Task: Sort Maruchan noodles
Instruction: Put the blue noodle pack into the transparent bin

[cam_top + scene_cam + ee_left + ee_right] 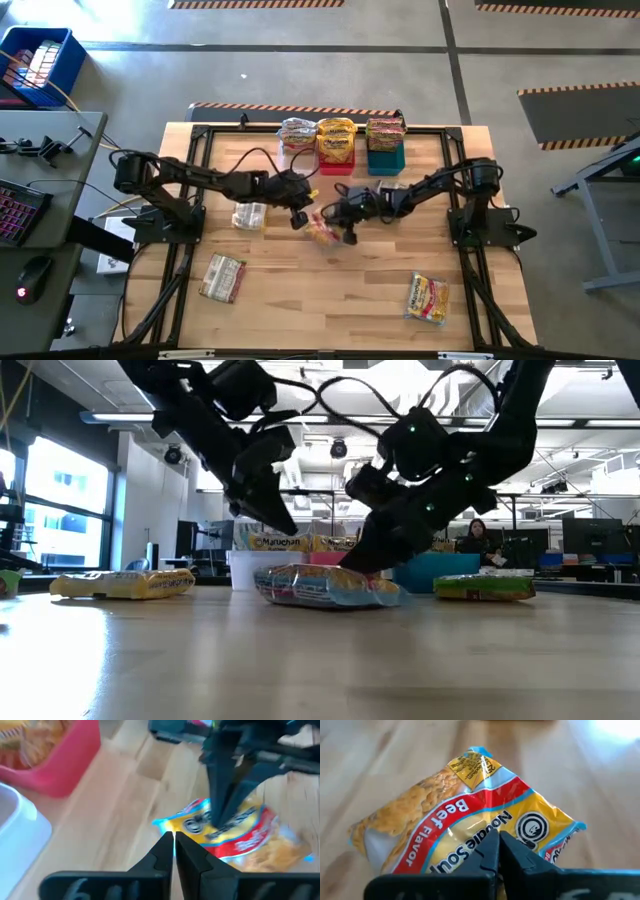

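1. Mid-table, high view: beef packet point(323, 230) is between both arms. Right gripper point(347, 226) is at its edge; left gripper point(301, 215) just beside it on the other side. Three bins at the far edge: clear bin point(297, 147), red bin point(336, 158), teal bin point(386, 157), each with packets stacked in it. Loose packets well apart: one silvery point(250, 215), one near the left front point(223, 277), one yellow at right front point(427, 298).

2. Low view: beef packet point(325, 585) is puffy and crinkled. Right gripper point(362, 560) is right at it; left gripper point(280, 525) hangs just above, apart from it.

3. Left wrist view: left fingers point(162, 851) pinched together, holding nothing; beef packet point(235, 832) ahead with the right gripper point(222, 817) at it.

4. Right wrist view: right fingers point(487, 851) closed tight, tips on the beef packet point(465, 827); cannot tell if any film is pinched.

5. Handling, judged: light, slick wrapper, brittle noodle block inside. Best grip is across a short edge or the crimped seam, gently.
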You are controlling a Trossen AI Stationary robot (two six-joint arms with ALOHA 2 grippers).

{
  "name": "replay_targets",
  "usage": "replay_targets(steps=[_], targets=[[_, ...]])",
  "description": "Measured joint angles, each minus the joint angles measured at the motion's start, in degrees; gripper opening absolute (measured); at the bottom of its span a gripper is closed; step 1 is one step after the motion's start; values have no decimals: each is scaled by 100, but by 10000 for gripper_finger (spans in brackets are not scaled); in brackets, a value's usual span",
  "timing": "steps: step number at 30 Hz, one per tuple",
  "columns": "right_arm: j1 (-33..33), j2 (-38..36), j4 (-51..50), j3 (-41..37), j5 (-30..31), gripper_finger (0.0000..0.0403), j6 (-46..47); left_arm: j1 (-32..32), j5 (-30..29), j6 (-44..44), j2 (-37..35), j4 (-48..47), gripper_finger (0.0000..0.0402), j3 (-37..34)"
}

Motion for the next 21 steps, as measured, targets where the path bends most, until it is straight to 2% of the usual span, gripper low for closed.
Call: replay_targets(steps=[4,9,14,21], targets=[[130,0,154,4,-23,2,-309,44,108,-128,151,-21,39,5],[151,0,260,4,-5,2,-327,247,1071,-524,719,197,92,4],[147,0,249,4,-3,2,-329,422,1681,-839,1319,743,141,2],[147,0,240,4,-8,2,-454,581,2801,-1092,1751,1767,169,2]])
